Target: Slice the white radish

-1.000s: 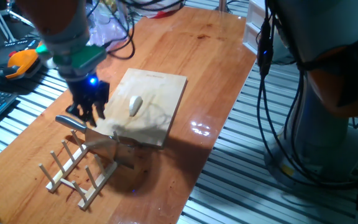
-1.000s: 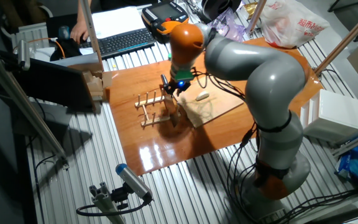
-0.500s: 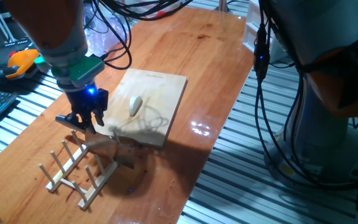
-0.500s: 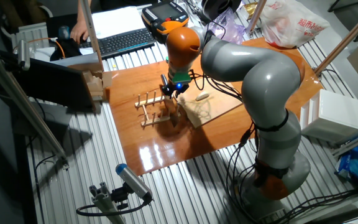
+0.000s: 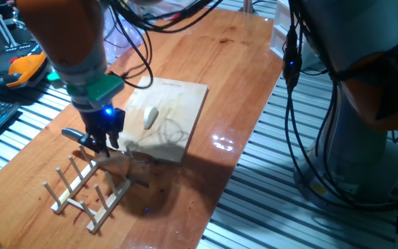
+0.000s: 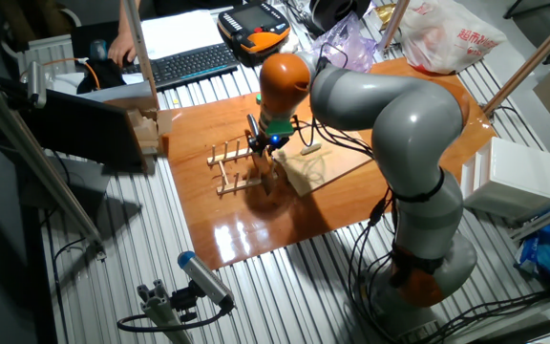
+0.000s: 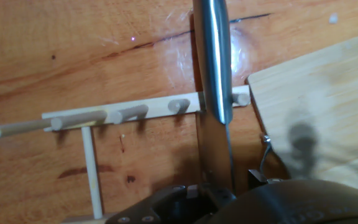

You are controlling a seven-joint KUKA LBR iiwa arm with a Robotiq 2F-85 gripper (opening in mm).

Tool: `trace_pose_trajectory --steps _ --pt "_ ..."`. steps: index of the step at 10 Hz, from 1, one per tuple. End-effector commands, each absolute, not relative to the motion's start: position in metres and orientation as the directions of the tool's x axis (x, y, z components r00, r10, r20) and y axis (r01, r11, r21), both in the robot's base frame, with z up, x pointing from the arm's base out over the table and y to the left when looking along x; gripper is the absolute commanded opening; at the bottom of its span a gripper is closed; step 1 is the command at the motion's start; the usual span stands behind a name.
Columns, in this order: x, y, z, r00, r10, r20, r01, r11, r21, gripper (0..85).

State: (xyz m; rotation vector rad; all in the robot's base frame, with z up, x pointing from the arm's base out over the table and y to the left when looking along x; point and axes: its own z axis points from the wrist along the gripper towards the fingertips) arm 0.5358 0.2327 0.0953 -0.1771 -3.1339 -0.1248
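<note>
Wooden table (image 5: 233, 62) carries a pale cutting board (image 5: 175, 114) amid cables.

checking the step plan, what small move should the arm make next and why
Probably close on the knife handle and lift it out of the wooden rack. The gripper sits low right at the handle, the blade still rests among the rack's pegs, and the white radish lies whole on the cutting board. Whether the jaws already grip is unclear.

radish (image 5: 150, 117): on the board (image 5: 178, 104), frame centre
rack (image 5: 81, 187): lower left, beside the board
knife (image 7: 213, 68): standing in the rack
</note>
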Motion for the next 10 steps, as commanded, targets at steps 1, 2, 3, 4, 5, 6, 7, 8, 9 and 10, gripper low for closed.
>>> trace_pose_trajectory --steps 1,2,3,4,5,6,7,8,9,10 --pt "0.535 0.233 0.093 -0.994 0.112 0.006 0.113 0.99 0.081 34.0" --pt "0.535 0.233 0.092 -0.994 0.112 0.012 0.113 0.99 0.082 34.0" --pt "0.535 0.233 0.091 -0.994 0.112 0.015 0.113 0.99 0.083 34.0" --pt "0.535 0.233 0.09 -0.993 0.118 0.032 0.12 0.989 0.092 34.0" --pt "0.535 0.233 0.087 -0.992 0.119 0.031 0.122 0.988 0.093 34.0" --pt "0.535 0.233 0.086 -0.992 0.12 0.028 0.122 0.988 0.094 34.0" --pt "0.534 0.233 0.085 -0.992 0.119 0.029 0.122 0.988 0.097 34.0" --pt "0.534 0.233 0.084 -0.992 0.12 0.027 0.122 0.988 0.098 34.0" --pt "0.533 0.233 0.083 -0.992 0.12 0.026 0.122 0.988 0.1 17.0" --pt "0.533 0.233 0.082 -0.993 0.112 0.026 0.114 0.988 0.105 17.0"
